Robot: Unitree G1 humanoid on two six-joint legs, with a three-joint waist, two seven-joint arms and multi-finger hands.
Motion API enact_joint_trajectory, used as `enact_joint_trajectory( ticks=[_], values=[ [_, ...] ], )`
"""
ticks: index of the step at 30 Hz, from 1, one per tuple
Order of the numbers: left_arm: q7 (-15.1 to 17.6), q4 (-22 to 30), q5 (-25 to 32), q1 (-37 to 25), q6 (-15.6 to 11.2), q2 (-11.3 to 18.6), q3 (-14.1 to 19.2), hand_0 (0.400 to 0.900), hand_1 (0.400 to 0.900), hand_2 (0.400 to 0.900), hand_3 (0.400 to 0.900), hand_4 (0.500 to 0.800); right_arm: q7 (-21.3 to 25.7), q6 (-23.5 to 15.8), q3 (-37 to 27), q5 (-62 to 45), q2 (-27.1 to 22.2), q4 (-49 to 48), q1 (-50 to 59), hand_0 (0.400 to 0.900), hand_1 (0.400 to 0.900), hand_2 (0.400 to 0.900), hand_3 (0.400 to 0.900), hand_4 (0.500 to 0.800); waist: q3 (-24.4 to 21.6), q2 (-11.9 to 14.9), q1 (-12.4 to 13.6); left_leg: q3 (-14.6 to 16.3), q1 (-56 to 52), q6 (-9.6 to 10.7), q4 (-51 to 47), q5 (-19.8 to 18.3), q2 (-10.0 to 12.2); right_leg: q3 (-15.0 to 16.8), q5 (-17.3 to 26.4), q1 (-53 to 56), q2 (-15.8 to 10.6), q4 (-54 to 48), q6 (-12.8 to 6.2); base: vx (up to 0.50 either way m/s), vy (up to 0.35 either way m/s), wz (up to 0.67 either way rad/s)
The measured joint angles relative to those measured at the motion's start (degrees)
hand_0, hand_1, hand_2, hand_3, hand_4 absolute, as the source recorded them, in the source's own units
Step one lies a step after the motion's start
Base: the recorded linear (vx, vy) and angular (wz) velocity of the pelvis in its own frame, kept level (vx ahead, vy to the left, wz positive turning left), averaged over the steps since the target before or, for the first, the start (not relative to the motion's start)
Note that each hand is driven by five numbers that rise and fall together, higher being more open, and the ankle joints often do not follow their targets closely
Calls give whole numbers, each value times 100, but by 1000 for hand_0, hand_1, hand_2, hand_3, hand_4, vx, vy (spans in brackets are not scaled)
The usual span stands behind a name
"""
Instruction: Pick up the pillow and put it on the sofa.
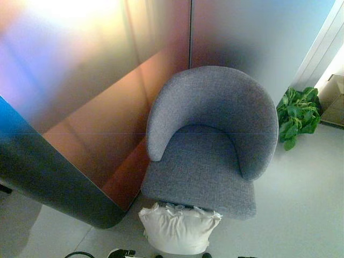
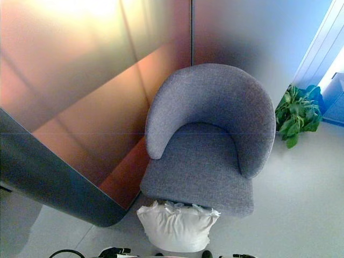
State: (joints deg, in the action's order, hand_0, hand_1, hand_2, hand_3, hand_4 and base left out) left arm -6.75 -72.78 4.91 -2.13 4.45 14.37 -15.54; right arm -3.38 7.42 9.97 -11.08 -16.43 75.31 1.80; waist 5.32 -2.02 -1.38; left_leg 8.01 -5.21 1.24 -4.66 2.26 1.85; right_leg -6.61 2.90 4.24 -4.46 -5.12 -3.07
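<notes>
A white pillow [image 1: 179,229] with a ruffled top edge shows at the bottom middle, just in front of the seat's front edge and overlapping it slightly. The sofa is a grey fabric armchair [image 1: 215,145] with a curved back and a bare seat. Only a sliver of my left hand [image 1: 122,252] shows at the bottom edge, left of the pillow. A sliver of my right hand [image 2: 242,256] shows at the bottom edge to its right. The fingers of both are hidden, and I cannot tell whether they touch the pillow.
A glossy panelled wall [image 1: 97,107] with a rounded dark corner [image 1: 102,215] stands close on the chair's left. A green potted plant [image 1: 297,115] sits on the floor at the right, and a cardboard box [image 1: 334,99] is behind it. Grey floor lies to the chair's right.
</notes>
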Motion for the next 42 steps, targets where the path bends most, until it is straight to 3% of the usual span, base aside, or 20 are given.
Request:
enact_joint_trajectory(
  ticks=[19,31,37,42],
  values=[
    [48,-1,51,27,-99,22,18,900,900,900,900,800,-20,-4,-2,2,0,7,-33,900,900,900,900,800,-3,50,-2,7,-13,0,0,0,0,7,0,10,-2,-1,-2,4,-2,0],
    [250,3,50,24,5,27,18,900,900,900,900,800,-74,1,-6,10,-93,-3,-41,900,900,900,900,800,71,-75,-27,7,-12,0,0,-1,-2,12,-16,9,-9,-1,-25,32,15,0],
    [648,4,201,-84,136,45,18,900,900,900,900,800,-102,-4,23,59,-368,-59,83,900,900,900,900,800,349,-312,-66,13,327,-18,14,57,-12,31,43,-331,-28,24,-36,-86,74,1],
    [891,5,692,-585,197,202,20,900,900,900,900,800,-94,-50,156,48,-517,-123,573,900,900,900,900,800,1019,-372,-167,4,931,-42,158,179,-11,50,201,-879,-20,120,18,-149,25,3]
  ],
)
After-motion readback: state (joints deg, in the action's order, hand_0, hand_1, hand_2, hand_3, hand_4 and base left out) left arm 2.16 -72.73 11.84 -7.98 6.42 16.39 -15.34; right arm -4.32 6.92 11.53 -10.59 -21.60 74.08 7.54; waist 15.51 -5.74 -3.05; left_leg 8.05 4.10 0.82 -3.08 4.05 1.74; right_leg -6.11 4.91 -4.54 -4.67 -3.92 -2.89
